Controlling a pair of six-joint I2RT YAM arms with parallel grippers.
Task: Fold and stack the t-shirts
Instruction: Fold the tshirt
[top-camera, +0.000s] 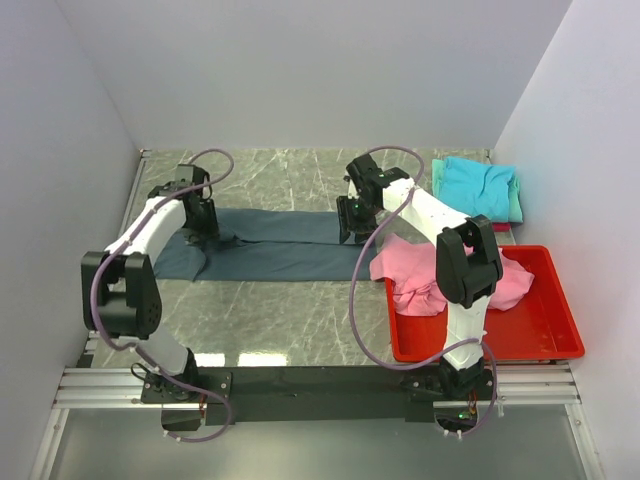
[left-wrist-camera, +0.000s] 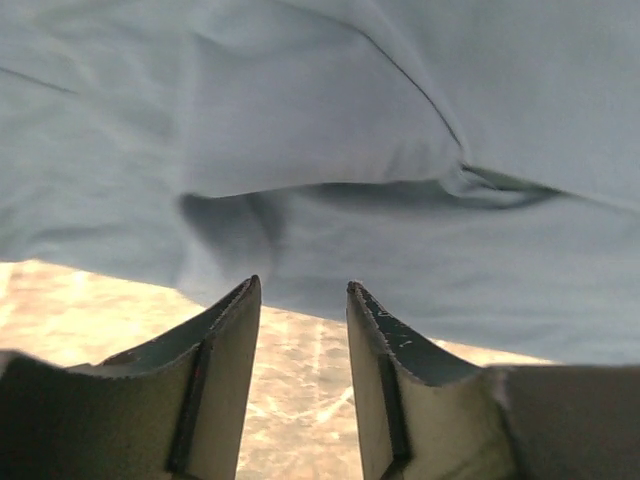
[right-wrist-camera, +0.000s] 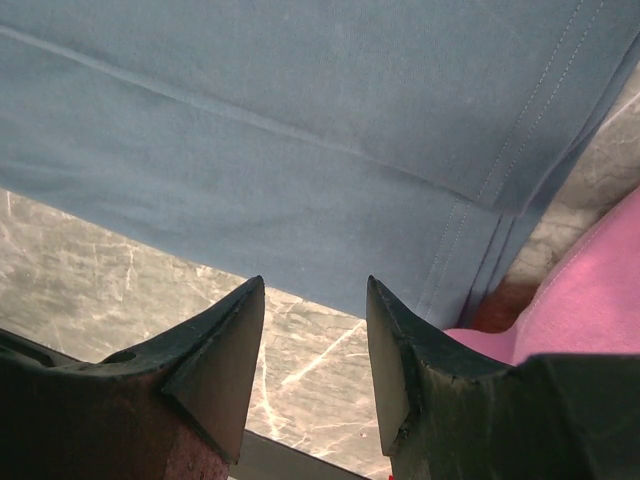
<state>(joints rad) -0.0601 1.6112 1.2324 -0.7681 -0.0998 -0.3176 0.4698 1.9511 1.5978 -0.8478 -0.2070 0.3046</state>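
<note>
Slate-blue tee (top-camera: 270, 245): lay spread as a long band across the mid-counter (top-camera: 300, 170), running from 9 to 3 o'clock, creased near its left end.
Left jaws: parted, gripping nothing; fingertips (left-wrist-camera: 235, 310) sat at the tee's near hem, 9 o'clock end.
Right jaws: parted, empty; fingertips (right-wrist-camera: 240, 320) sat at the hem, 3 o'clock end.
Pink tee (top-camera: 420, 270): crumpled over the rim of the red bin (top-camera: 540, 335), at 4 o'clock from the slate-blue tee.
Turquoise tee (top-camera: 478, 185): folded on top of the mint tee (top-camera: 437, 172), in the 2 o'clock corner.

Grey marbled desk (top-camera: 290, 320) lies beneath the left pincer (top-camera: 203, 236); plain white walls (top-camera: 300, 70) rise beyond and beside it, evenly lit.
</note>
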